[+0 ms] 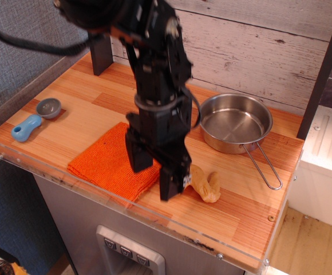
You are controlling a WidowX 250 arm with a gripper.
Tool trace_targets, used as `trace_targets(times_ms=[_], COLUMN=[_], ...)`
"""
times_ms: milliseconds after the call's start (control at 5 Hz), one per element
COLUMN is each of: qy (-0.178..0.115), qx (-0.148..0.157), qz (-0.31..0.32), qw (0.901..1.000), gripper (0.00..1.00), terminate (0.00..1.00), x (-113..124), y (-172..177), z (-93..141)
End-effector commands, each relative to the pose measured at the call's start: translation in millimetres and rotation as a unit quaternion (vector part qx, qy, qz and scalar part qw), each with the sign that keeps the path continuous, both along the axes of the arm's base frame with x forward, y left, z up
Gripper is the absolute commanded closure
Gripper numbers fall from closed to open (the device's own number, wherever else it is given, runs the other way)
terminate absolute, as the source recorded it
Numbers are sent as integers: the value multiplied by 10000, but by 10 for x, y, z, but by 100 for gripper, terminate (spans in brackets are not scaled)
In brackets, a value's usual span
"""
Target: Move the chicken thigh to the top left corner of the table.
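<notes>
The chicken thigh (206, 183) is a lumpy tan-yellow piece lying on the wooden table (74, 109) near its front edge, right of the orange cloth. Its left part is hidden behind my gripper. My gripper (154, 177) hangs over the cloth's right edge and the thigh's left end. Its two black fingers (170, 184) are spread apart and hold nothing. I cannot tell whether a finger touches the thigh.
An orange woven cloth (103, 163) lies at the front middle. A steel pan (234, 123) with a wire handle stands at the back right. A blue-handled measuring scoop (34, 117) lies at the left. A clear acrylic rim (57, 177) runs along the table's edges.
</notes>
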State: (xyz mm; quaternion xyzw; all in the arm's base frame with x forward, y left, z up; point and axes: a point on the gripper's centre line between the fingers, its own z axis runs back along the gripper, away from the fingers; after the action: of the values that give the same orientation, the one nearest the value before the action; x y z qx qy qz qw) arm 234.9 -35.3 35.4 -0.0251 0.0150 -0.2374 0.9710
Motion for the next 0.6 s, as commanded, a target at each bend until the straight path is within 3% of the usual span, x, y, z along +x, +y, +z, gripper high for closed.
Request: trace_targets(times_ms=[0,400], qy=[-95,-331], qx=[42,274], qz=[-198,-553], qw=[9997,9975], gripper=[0,0], terminate=[0,0], x=[8,120], y=[-71,-338], z=[-139,-159])
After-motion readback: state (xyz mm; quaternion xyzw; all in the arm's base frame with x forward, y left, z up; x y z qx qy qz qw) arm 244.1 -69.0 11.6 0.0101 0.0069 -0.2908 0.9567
